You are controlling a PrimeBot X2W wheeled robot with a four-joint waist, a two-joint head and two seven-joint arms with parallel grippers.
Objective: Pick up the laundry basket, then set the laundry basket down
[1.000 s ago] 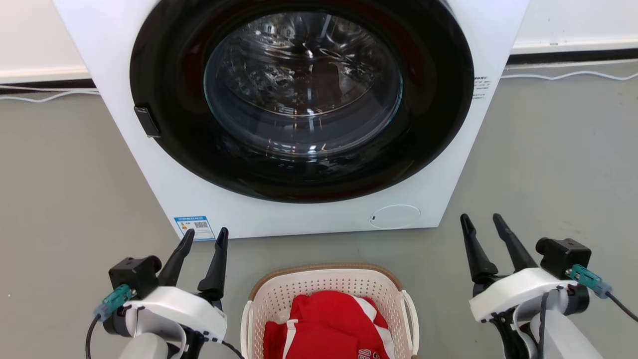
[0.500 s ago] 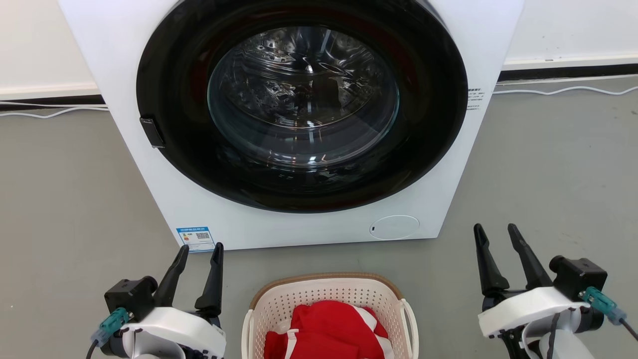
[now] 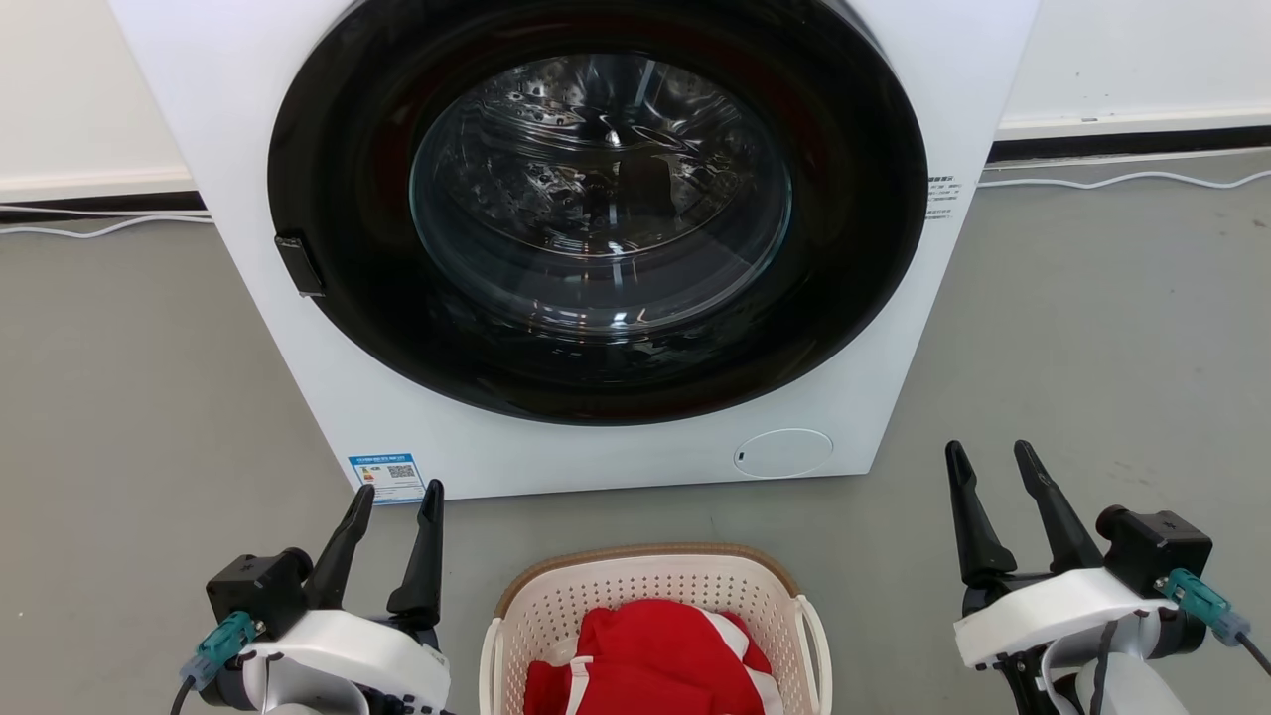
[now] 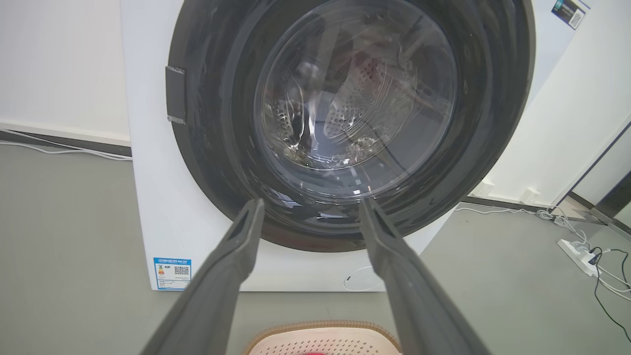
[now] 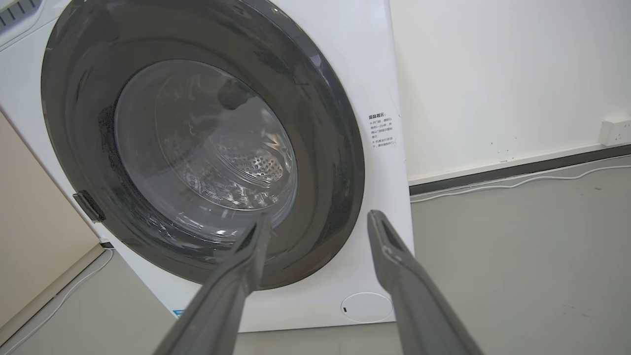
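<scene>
Two grippers, left [image 3: 399, 489] and right [image 3: 989, 447], both spread wide and holding nothing, flank the basket [image 3: 596, 596] on the floor before the washer [image 3: 556, 457]. Head view gives the red cloth [image 3: 655, 645] inside the basket. Left wrist catches its brown rim and a power strip [image 4: 577, 249] — right wrist, a wall socket [image 5: 613, 130].

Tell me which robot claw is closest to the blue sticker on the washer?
The left gripper: its tips sit right by the blue sticker; the right gripper is past the washer's other corner.
</scene>
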